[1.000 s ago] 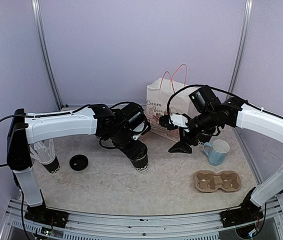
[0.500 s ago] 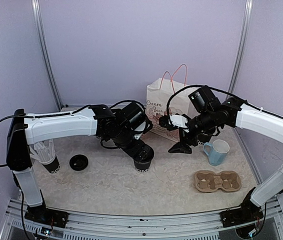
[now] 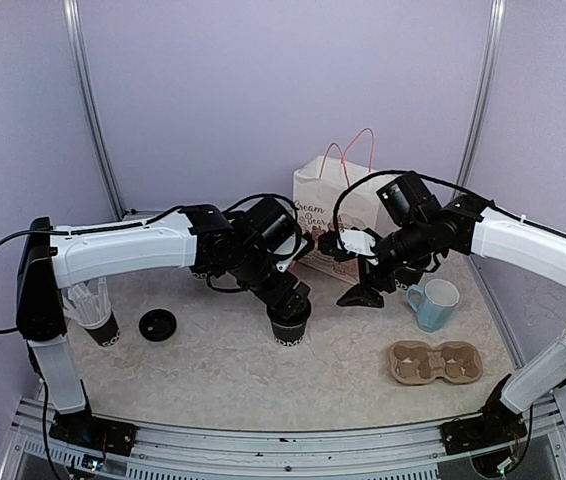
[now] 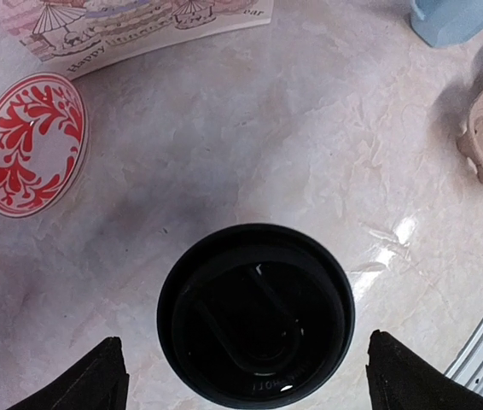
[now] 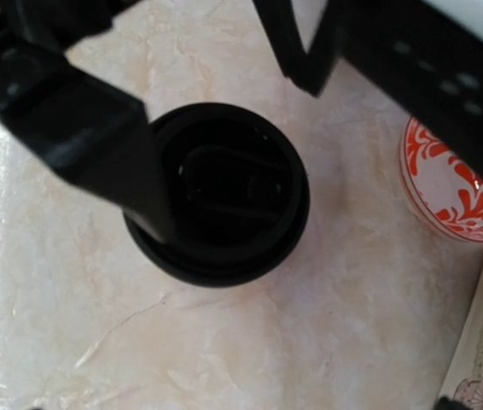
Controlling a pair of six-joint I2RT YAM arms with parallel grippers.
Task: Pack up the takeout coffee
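One takeout coffee (image 3: 289, 328), a black cup with its black lid on, stands upright on the marble tabletop. In the left wrist view its lid (image 4: 254, 312) sits centred between my fingertips (image 4: 96, 380), with a gap on each side. My left gripper (image 3: 285, 300) hangs straight above it, open and not touching it. My right gripper (image 3: 346, 270) hovers just right of it in front of the paper bag, open and empty. The right wrist view looks down on the same cup (image 5: 224, 196), with the left arm's finger (image 5: 96, 145) across it.
A paper bag (image 3: 328, 215) with pink handles stands behind. A red-patterned white disc (image 4: 30, 143) lies by the bag. A light-blue mug (image 3: 435, 303) and a cardboard cup carrier (image 3: 435, 362) sit at the right. A loose black lid (image 3: 157, 324) and a cup of straws (image 3: 93, 315) are at the left.
The left gripper carried the tilted cup slightly right, stood it upright on the table and opened its jaws off it. The right arm has stayed still.
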